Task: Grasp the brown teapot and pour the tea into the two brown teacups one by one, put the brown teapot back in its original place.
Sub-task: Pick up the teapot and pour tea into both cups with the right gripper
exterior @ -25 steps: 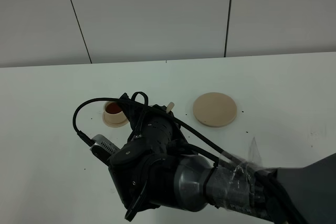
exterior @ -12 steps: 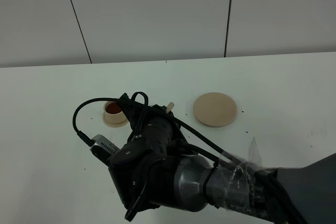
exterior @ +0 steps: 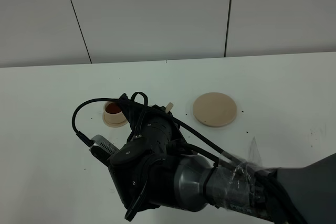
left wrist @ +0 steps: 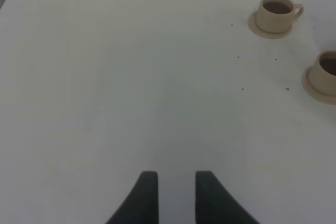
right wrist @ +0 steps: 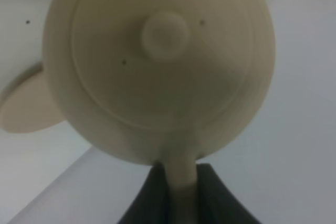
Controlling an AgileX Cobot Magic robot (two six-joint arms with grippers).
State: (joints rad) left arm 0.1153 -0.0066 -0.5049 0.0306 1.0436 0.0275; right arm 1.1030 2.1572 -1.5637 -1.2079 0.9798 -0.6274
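The round, matte tan teapot with the knobbed lid [right wrist: 160, 64] hangs above the white table [exterior: 283, 82], its loop handle clamped between the dark fingers of the right gripper [right wrist: 181, 190]. The wide flat tan saucer disc [exterior: 214, 109] lies bare to its right, while two small tan teacups on saucers [left wrist: 276, 16] – both holding dark tea – stand near each other. The left gripper [left wrist: 176, 195] hovers over bare table, jaws slightly parted, holding nothing.

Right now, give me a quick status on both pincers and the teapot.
Right pincer shut on the teapot handle, pot lifted. Left pincer open, empty, above bare table. Two cups already dark inside. Big saucer free.
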